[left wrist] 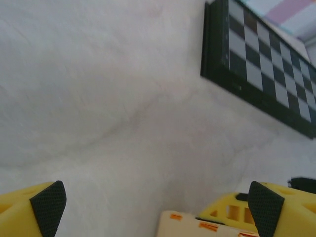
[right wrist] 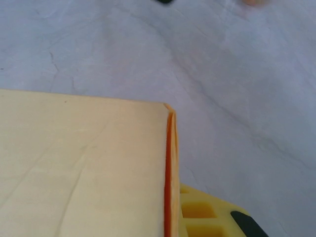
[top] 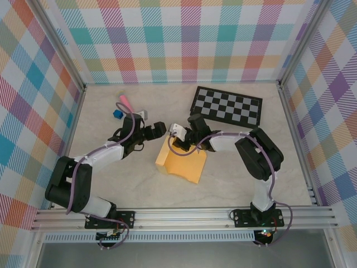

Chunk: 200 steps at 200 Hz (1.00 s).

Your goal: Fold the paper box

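Top view, open room: The pale marbled tabletop (top: 243,178) lies bare on the right and along the near metal rail (top: 184,215). Plaid walls (top: 167,39) close in three sides.
Top view, box: The yellow-orange thin-cardboard paper box (top: 184,163) sits at mid-table, partly folded. Its left panel stands raised and paler, and the rest lies flat.
Top view, arms: The left gripper (top: 158,130) hangs just left of the box's far edge. The right gripper (top: 177,134) meets that edge from the right.
Top view, bystanders: A black-and-white checkered board (top: 227,105) lies behind the box, apart from it. A pink stick-like item (top: 124,102) and a small blue block (top: 117,114) lie at far left.
Left wrist view: The left gripper's black-padded yellow fingers (left wrist: 48,207) are spread wide and touch nothing. Low between them rises the box's cream edge, beside a yellow finger of the right gripper.
Right wrist view: The box's pale panel shows faint creases and an orange fold line. One yellow finger (right wrist: 207,217) sits against that line. The other is hidden, so whether the grip has closed cannot be told.
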Available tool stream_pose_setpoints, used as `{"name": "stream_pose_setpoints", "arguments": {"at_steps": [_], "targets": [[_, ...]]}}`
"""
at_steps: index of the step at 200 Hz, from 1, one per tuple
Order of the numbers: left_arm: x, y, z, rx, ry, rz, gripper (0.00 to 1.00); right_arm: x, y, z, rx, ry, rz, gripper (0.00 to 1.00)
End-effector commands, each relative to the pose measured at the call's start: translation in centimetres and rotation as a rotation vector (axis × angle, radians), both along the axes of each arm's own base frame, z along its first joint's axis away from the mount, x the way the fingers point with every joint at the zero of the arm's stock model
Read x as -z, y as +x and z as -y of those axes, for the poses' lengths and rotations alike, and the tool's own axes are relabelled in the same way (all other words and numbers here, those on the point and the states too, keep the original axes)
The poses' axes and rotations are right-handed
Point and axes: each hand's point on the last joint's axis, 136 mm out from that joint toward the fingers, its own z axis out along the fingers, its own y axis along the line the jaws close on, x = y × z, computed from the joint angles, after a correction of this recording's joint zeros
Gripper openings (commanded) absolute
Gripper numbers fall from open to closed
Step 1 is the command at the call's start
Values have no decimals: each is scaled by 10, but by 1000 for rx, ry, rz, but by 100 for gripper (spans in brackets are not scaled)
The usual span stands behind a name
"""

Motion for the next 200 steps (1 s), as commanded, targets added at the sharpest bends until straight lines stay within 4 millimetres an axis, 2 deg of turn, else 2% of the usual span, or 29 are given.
{"name": "stream_pose_setpoints", "arguments": {"at_steps": [1, 53, 91, 132, 151, 177, 200], "targets": [[9, -20, 21, 124, -73, -81, 97, -1, -5, -17, -83, 12, 57, 12], [38, -22, 20, 152, 8, -164, 96, -2, 10, -21, -14, 26, 111, 14], [41, -26, 24, 178, 5, -170, 95, -2, 18, -21, 39, 24, 140, 16], [51, -34, 27, 197, 73, -181, 93, -6, 36, -15, 168, 34, 192, 18], [56, -40, 30, 212, 120, -186, 93, -15, 46, -12, 269, 61, 231, 19], [59, -41, 27, 201, 151, -191, 93, -19, 45, -21, 312, 72, 244, 20], [61, -41, 25, 194, 172, -198, 93, -16, 35, -33, 284, 55, 258, 22]]}}
